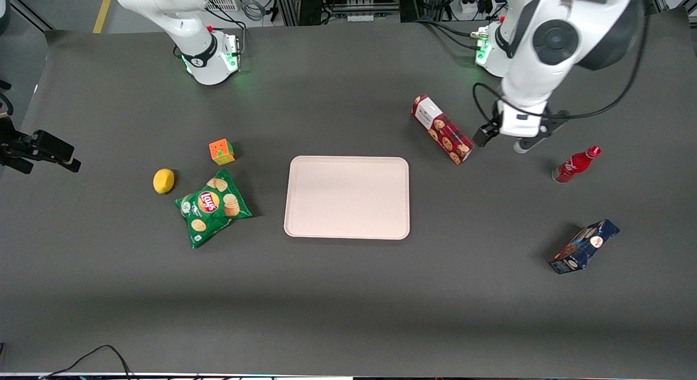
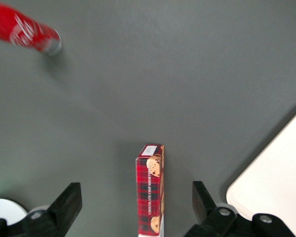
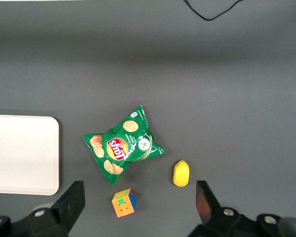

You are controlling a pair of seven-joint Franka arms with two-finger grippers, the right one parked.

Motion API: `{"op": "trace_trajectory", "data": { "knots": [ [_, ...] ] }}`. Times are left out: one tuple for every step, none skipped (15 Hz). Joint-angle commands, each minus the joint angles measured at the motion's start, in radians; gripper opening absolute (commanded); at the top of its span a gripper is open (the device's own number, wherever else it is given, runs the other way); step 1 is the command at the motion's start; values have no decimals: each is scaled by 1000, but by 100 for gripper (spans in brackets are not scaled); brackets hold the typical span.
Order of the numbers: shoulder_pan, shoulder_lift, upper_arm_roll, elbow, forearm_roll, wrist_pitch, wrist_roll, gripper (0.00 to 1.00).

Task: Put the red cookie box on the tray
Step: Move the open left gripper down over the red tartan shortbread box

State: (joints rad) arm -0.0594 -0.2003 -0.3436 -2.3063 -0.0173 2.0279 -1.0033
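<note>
- Red cookie box (image 1: 441, 129): on worktop, just beside the tray (image 1: 347, 197), farther from the camera; not yet grasped.
- Claw (image 2: 137, 200): spread wide, nothing held, high above the table beside the box.
- Outstanding: grasp, lift, placement.

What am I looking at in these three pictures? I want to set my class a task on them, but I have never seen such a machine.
These are two robot arms at a dark table. One picture looks down from the front; the other two come from cameras on the arms' wrists. The working arm's gripper hangs above the table beside the red cookie box, jaws open, holding nothing. In its wrist picture the box stands between the jaws. The tray, nearer the front camera, is bare. Toward the working arm's end lie a red soda bottle and a dark blue snack box. Toward the parked arm's end lie a chip bag, a lemon and a puzzle cube.
</note>
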Motion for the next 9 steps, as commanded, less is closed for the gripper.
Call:
{"op": "trace_trajectory", "data": {
  "knots": [
    [-17, -37, -63, -209, -9, 236, -142, 100],
    [-22, -28, -77, -240, -32, 291, -165, 100],
    [-26, -24, -95, -269, -70, 334, -167, 100],
    [-26, -21, -136, -300, -110, 381, -169, 100],
    [-26, -19, -168, -332, -137, 429, -172, 100],
    [-26, -10, -192, -356, -168, 477, -187, 100],
    [-26, 4, -218, -367, -187, 504, -207, 100],
    [-28, 13, -242, -378, -187, 526, -222, 100],
    [-28, 24, -258, -387, -188, 550, -230, 100]
  ]
}}
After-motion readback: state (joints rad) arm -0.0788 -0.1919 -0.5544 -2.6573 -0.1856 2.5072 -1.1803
